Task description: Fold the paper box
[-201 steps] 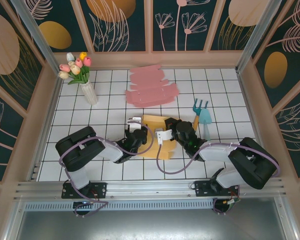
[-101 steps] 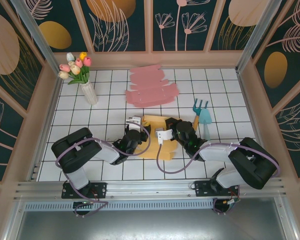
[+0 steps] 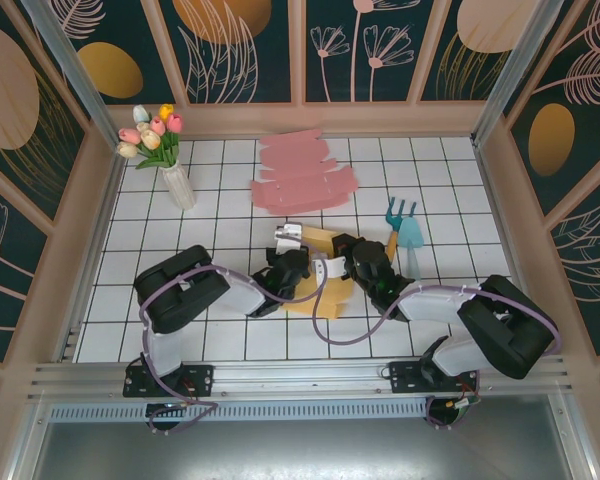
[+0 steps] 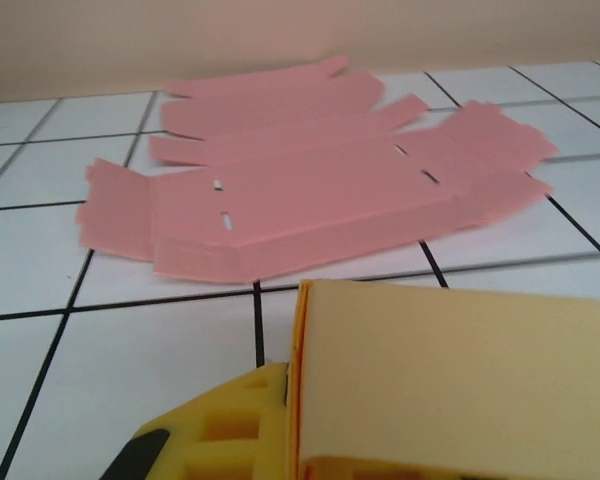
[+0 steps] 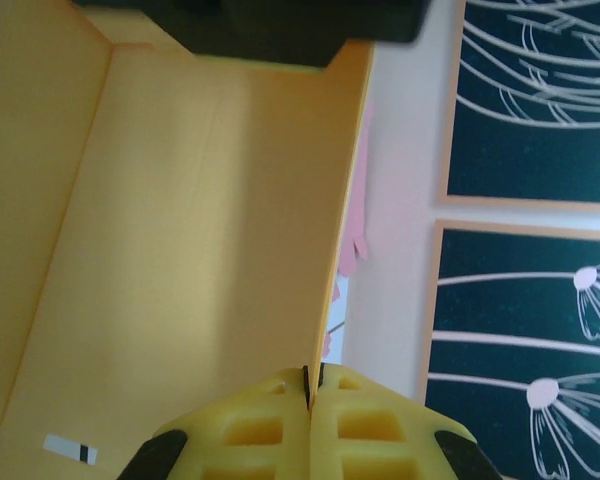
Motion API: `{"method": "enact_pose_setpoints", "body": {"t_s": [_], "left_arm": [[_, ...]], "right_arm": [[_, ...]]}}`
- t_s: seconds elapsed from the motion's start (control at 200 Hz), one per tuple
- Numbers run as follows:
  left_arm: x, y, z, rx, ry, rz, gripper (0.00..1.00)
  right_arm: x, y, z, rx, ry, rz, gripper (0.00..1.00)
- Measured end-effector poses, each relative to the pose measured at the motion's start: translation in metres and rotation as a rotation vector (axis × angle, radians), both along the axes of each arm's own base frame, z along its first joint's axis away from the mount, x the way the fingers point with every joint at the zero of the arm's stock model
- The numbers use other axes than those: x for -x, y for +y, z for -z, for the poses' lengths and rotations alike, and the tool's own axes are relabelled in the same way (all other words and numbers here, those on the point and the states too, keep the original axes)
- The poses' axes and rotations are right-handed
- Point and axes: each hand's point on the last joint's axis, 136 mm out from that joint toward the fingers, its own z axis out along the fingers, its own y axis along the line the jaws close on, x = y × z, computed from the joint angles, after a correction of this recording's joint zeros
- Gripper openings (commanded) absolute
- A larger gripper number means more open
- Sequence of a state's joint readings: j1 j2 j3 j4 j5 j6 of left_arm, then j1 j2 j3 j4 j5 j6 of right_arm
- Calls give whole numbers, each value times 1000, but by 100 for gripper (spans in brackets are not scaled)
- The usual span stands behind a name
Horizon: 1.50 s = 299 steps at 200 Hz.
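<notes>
**Both claws clamped on the yellow box, mid-table**

White tiled table (image 3: 160,250), walled on three sides by dark floral panels. Both arms reach in from the near edge and meet at the centre.

Pink blanks (image 3: 302,175): flat die-cut sheets stacked loosely at the far centre, near the back wall. From the left wrist camera they lie (image 4: 310,180) flat on the tiles just beyond the work, slots and flaps visible.

Yellow paper box (image 3: 317,243): mid-table, between the two wrists and near side of the pink blanks, apart from them. Partly folded. One panel stands up on edge; the rest lies flat toward the near side. A small white label sits on the inner face in the right wrist view (image 5: 180,250).

Vase of tulips (image 3: 178,185): far left, upright. Small garden tools (image 3: 405,235): blue fork and trowel, lying right of the box, close beside the right arm.

Left gripper (image 3: 292,255): pressed together on a yellow panel (image 4: 460,380). One finger (image 4: 230,430) lies against the panel's left face; the other is hidden behind it.

Right gripper (image 3: 338,250): fingers (image 5: 250,435) squeezed tight, pinching the thin edge of the upright panel right at the tips (image 5: 308,385).
</notes>
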<state>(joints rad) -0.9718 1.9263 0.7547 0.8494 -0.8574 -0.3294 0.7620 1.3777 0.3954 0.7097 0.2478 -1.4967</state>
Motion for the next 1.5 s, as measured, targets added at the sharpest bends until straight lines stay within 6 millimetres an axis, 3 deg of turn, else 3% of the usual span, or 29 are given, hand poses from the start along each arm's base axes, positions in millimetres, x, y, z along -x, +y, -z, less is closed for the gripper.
{"method": "enact_pose_setpoints", "body": {"t_s": [0.22, 0.39, 0.696, 0.876, 1.106, 1.276, 1.496], "left_arm": [[3, 7, -1, -16, -10, -86, 0], [5, 4, 6, -31, 7, -29, 24], [12, 15, 2, 23, 57, 98, 48], [29, 13, -18, 112, 52, 213, 61], [52, 8, -30, 182, 52, 352, 61], [63, 14, -11, 84, 75, 411, 64], [59, 29, 1, 22, 85, 525, 69]], "right_arm": [[-1, 2, -2, -38, 21, -1, 0], [-1, 2, 0, -49, 43, 1, 0], [-2, 1, 1, -65, 51, 7, 0], [-2, 2, 1, -81, 56, 13, 0], [-2, 1, 2, -83, 58, 14, 0], [-1, 1, 1, -83, 58, 11, 0], [5, 3, 1, -85, 71, -22, 0]]}}
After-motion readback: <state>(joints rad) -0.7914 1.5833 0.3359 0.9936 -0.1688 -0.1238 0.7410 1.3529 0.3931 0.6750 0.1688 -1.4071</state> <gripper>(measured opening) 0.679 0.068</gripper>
